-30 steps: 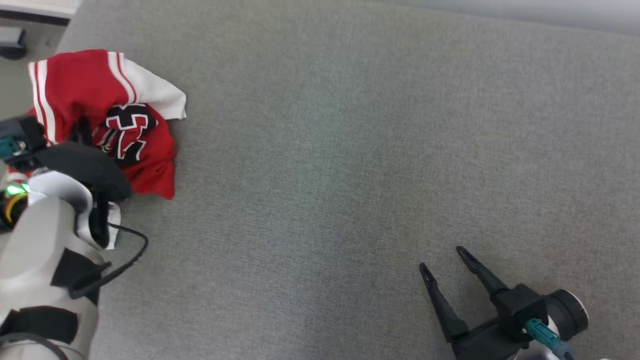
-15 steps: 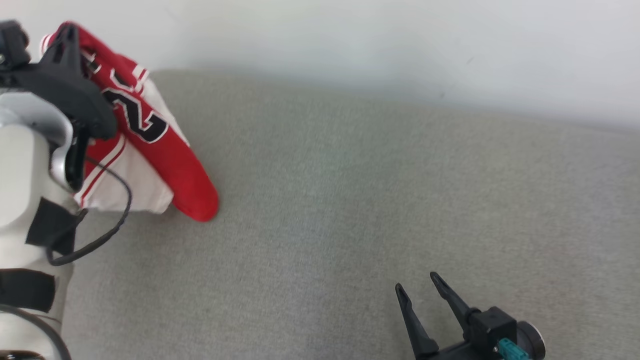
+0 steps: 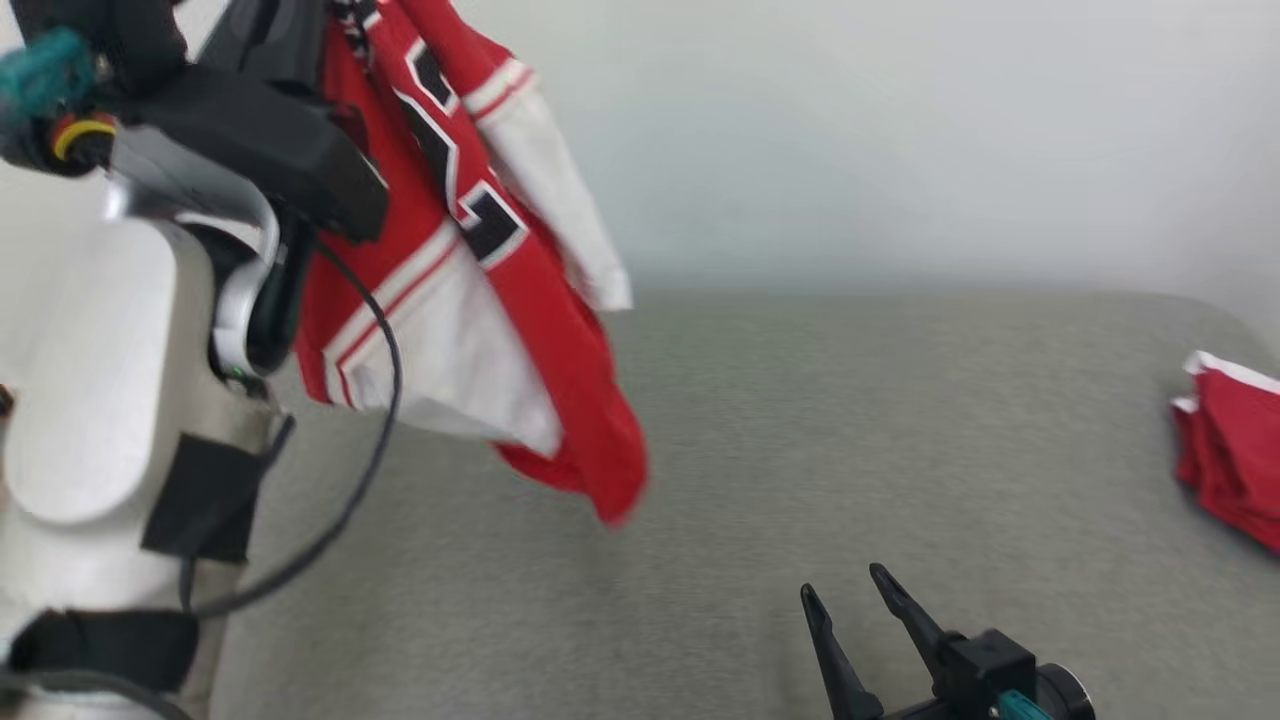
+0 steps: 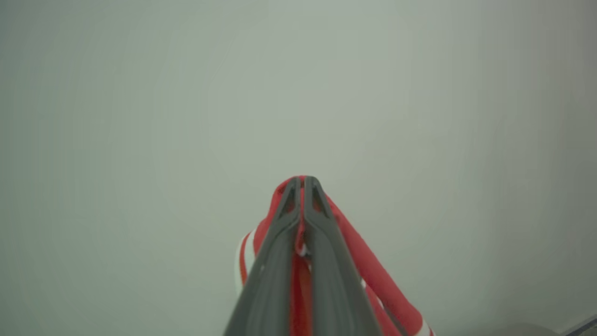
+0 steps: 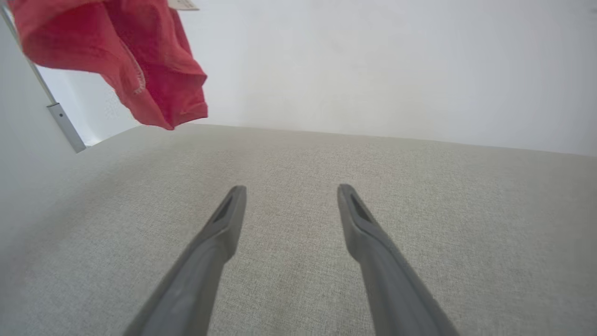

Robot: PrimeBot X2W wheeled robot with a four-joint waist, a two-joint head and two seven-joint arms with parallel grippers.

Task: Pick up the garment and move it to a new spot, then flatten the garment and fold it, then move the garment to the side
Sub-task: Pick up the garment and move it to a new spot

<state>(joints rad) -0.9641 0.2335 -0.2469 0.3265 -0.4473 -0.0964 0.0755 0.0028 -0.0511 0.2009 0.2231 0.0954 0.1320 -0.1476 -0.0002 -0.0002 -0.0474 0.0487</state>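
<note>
Left gripper [image 4: 303, 179] has its fingers pressed together on a small pinch of the red and white jersey [image 3: 570, 400], which hangs above the left of the grey table [image 3: 900, 420]. The cloth may slip out if it swings, or its low corner may drag and bunch. Right gripper [image 3: 840, 582], fingers apart, holds nothing. I count two grippers, one jersey, one red pile [image 3: 1230, 450] far right.

Plain pale wall [image 3: 900, 130] up at 12 o'clock, grey woven fabric surface [image 3: 900, 450] running down to 6, soft even light. Thin metal strip [image 5: 65, 126] around 9 in the right wrist view.
</note>
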